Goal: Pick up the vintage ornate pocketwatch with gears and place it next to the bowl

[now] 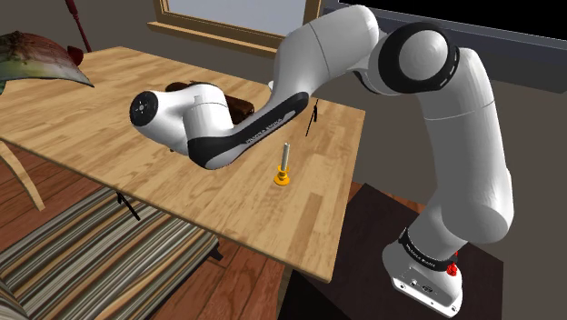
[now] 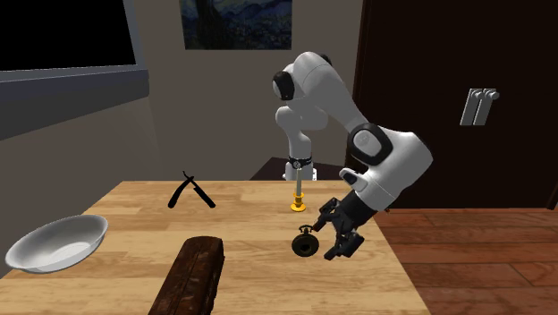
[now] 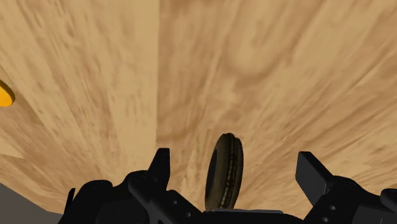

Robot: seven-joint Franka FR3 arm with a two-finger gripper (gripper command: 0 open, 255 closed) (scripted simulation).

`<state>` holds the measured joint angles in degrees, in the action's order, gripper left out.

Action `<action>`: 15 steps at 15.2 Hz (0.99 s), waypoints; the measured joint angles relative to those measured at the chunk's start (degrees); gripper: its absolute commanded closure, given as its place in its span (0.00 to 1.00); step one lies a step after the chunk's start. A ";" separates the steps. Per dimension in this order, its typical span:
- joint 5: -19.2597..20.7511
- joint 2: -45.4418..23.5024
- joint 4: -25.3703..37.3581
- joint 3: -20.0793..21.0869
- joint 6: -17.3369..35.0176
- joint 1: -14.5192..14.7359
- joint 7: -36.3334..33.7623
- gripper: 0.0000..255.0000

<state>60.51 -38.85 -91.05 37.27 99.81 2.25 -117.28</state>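
Dark, bronze-toned, the pocketwatch (image 3: 224, 172) stands on edge between the jaws, which are spread wide and touch neither of its faces. It rests on the pale wooden bench (image 2: 259, 277). A yellow candle holder (image 2: 297, 204) stands near the jaws, on the side toward the arm's base. A dark brown block (image 2: 192, 273) lies between the jaws and the grey bowl (image 2: 54, 243), which sits well apart from them.
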 measured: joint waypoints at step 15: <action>1.31 -1.06 -0.99 -0.97 2.09 -0.92 -0.63 1.00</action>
<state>61.82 -39.91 -92.04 36.30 101.90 1.33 -117.91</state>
